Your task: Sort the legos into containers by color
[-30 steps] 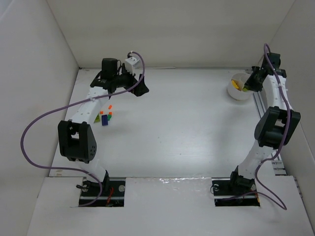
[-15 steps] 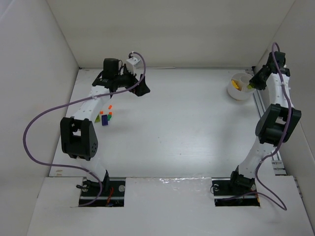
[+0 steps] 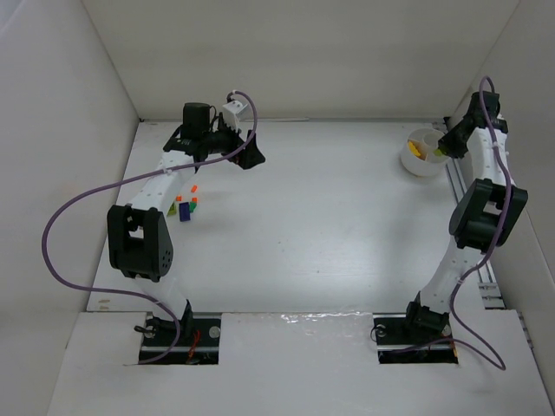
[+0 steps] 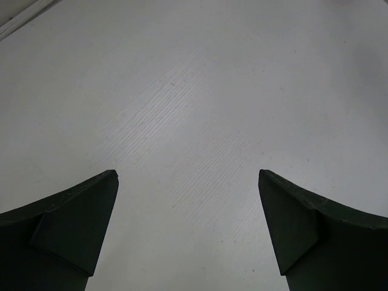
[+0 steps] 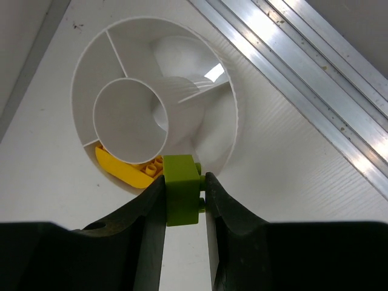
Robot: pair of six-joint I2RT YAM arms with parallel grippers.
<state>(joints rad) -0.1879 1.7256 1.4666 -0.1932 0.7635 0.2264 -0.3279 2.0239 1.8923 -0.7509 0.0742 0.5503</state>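
right pincer (image 5: 182, 185): mine, clamped on a green lego (image 5: 182, 193); both fingers (image 5: 142, 224) press its sides, brick upright between the tips.
green lego position: in the wrist view it sits over the cup's rim on my side, right next to the wedge with the yellow piece. I can't tell how high above the rim it is.
cup (image 5: 130, 54): white, round, with a centre tube and wedge compartments; it stands in the table's far right corner, just beside the aluminium rail (image 5: 315, 66) along the right edge.
cup contents: one yellow lego (image 5: 127, 171) lying in the wedge nearest me; the other wedges I can see show only white.
left pincer (image 4: 188, 176): fingers wide apart, nothing between them, only bare table (image 3: 329, 234) under it; it hangs over the far part of the table, just left of the middle.
loose legos (image 3: 185, 208): small cluster near the table's left edge, partly under my left arm: dark blue, green, orange, yellow. It is well apart from the cup.
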